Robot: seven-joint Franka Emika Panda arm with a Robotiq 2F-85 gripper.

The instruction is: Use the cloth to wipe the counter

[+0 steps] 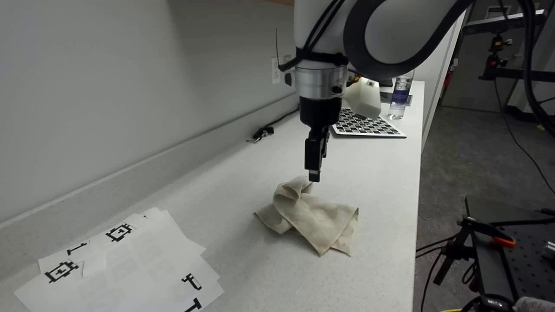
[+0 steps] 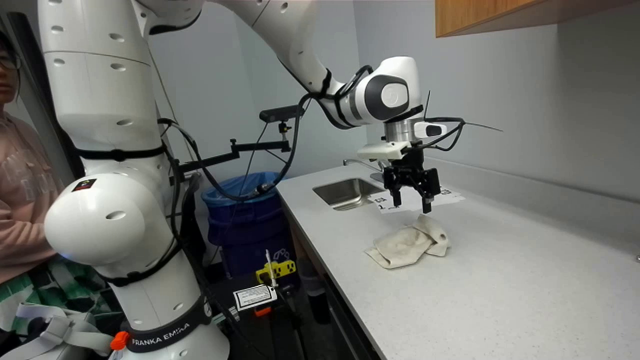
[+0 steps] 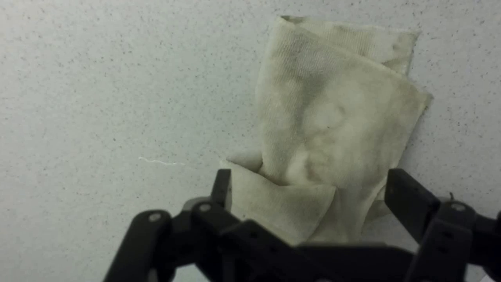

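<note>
A beige, stained cloth lies crumpled and partly folded on the speckled white counter. The cloth shows in both exterior views [image 1: 325, 219] [image 2: 402, 246] and fills the middle of the wrist view [image 3: 332, 117]. The counter also shows in both exterior views [image 1: 373, 273] [image 2: 500, 300] and in the wrist view [image 3: 98, 98]. My black gripper [image 1: 314, 177] points down above the raised, curled end of the cloth. In an exterior view its two fingers [image 2: 412, 205] are spread apart. In the wrist view the open fingers [image 3: 309, 184] stand either side of the folded end, with nothing gripped.
Papers with printed markers [image 1: 143, 264] lie on the counter by the wall, near a sink [image 2: 345, 194]. A checkered board [image 1: 368, 125], a clear bottle [image 1: 399, 102] and a black cable end with keys [image 1: 262, 132] are farther along. A wooden cabinet [image 2: 500, 17] hangs above.
</note>
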